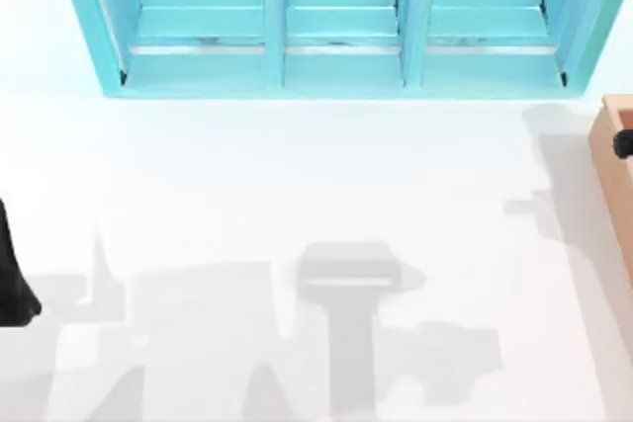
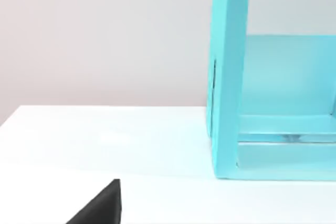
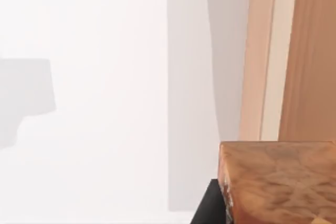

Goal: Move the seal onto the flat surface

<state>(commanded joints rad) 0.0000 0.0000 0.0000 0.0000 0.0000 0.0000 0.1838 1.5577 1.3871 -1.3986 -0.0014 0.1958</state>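
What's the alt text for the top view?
A turquoise three-bay shelf unit stands along the far edge of a glossy white tabletop crossed by grey shadows. A tan wooden box sits at the right edge with a black part over it, and the black left arm at the left edge.

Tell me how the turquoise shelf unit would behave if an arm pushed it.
The turquoise shelf unit looks rigid, with thick flat panels dividing three bays, so it probably would not flex. Its long base sits flat on the white tabletop, so tipping seems unlikely. The tabletop looks glossy, so the unit may slide instead.
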